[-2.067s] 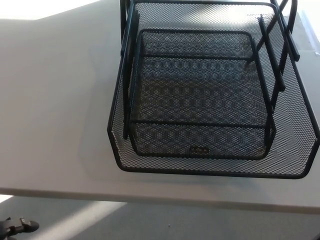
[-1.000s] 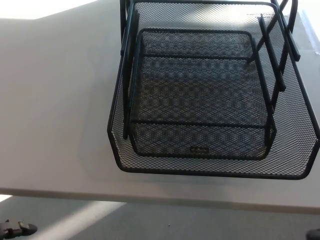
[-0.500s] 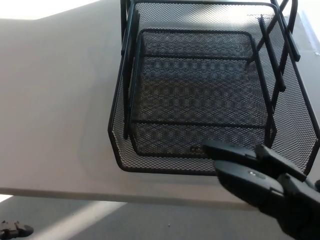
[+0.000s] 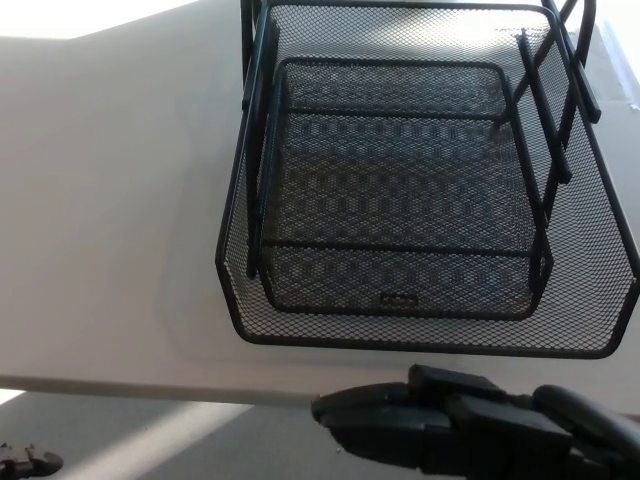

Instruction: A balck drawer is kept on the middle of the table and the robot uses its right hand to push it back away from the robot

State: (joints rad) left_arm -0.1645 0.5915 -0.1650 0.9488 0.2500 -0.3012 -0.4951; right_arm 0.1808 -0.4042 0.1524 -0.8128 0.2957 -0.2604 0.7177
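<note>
- The tip of the robot's left hand shows at the lower left corner, above the grey floor point(image 4: 180, 440), well to the left of the fingers.
- The pale, smooth counter point(image 4: 110, 220) fills the left of the view.
- The black wire-mesh drawer with a thick rounded rim point(image 4: 400, 190) sits on the counter, just beyond the fingers and apart from them.
- Its near wall, the one closest to the fingers, carries a small label plate.
- A shallower mesh tray nests inside it; both hold nothing.
- Slanted black bars run along its right side.
- The robot's black right hand point(image 4: 470, 425) lies low in front of the counter's near edge, its thick fingers point(image 4: 365, 408) stretched leftward, close together, holding nothing.
</note>
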